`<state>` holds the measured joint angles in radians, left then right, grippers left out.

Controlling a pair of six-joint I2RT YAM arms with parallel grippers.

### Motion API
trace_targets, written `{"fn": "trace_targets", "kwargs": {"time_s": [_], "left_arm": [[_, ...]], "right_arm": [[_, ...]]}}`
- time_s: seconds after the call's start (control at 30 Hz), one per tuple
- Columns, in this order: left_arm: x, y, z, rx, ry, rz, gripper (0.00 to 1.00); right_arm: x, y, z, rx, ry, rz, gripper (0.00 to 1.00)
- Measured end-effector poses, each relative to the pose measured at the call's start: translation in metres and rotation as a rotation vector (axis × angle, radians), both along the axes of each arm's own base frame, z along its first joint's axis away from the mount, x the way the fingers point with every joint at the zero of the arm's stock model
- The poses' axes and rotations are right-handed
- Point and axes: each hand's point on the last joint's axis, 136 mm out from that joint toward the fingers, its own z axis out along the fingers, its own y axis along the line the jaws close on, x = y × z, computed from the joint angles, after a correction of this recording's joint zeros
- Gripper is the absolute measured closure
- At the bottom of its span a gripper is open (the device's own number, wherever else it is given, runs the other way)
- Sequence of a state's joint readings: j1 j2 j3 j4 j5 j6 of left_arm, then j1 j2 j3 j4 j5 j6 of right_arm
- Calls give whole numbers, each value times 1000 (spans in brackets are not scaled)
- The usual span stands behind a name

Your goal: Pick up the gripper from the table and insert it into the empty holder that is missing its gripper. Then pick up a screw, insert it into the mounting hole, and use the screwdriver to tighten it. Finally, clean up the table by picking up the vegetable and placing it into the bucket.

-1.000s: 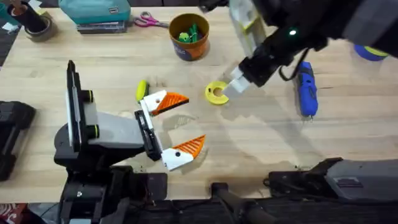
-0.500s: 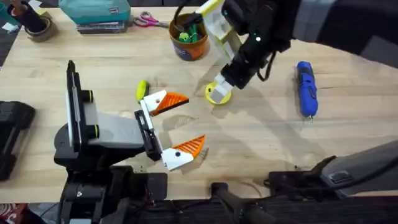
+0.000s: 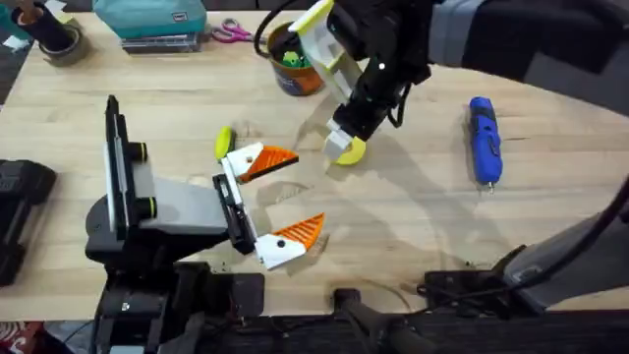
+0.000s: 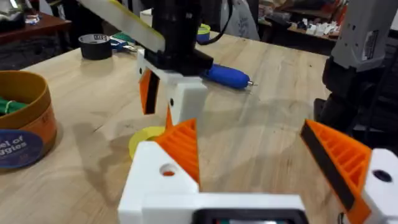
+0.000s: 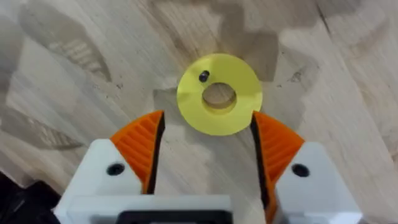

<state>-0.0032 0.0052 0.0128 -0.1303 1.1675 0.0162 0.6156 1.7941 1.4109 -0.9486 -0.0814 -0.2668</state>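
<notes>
Near the middle of the table [image 3: 413,226], your right gripper [image 3: 344,138] hangs just above a flat yellow ring-shaped disc [image 5: 219,94]. In the right wrist view its jaws stand open with the disc lying on the wood between the two orange pads [image 5: 142,144], and neither pad touches it. A small dark screw [image 5: 203,76] sits on the disc's top face beside the centre hole. From the left wrist view you see the same gripper from the side, its white finger mount low over the disc, almost down to the table.

Your left gripper [image 3: 277,202] rests low at the left of the table, pointing toward the middle. Its jaws are spread wide and hold nothing; both white mounts carry orange ribbed tips [image 4: 181,148], so you see no bare holder here. A small yellow-green piece [image 3: 224,141] lies on the wood just beside its farther finger.

The screwdriver [image 3: 483,139] lies flat on the right part of the table, well apart from both grippers, with its thin bit pointing toward the near edge. The bucket [image 3: 295,61] stands upright at the far side, just beyond your right arm, with green things inside. Farther back you have pink-handled scissors [image 3: 234,32], a teal case [image 3: 149,18] and a roll of tape [image 3: 61,44] near the far left corner.
</notes>
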Motion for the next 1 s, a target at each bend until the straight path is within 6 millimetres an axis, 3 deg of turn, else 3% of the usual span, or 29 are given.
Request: {"fn": "trace_targets", "kwargs": {"time_s": [0.2,0.5,1.0], "left_arm": [[0,0,0,0,0,0,15],[0,0,0,0,0,0,16],[0,0,0,0,0,0,15]], "right_arm": [[1,2,-5,-8,3,6,293],[1,9,-22,-23,21,21,355],[10,14,-27,-32,-22,28,516]]}}
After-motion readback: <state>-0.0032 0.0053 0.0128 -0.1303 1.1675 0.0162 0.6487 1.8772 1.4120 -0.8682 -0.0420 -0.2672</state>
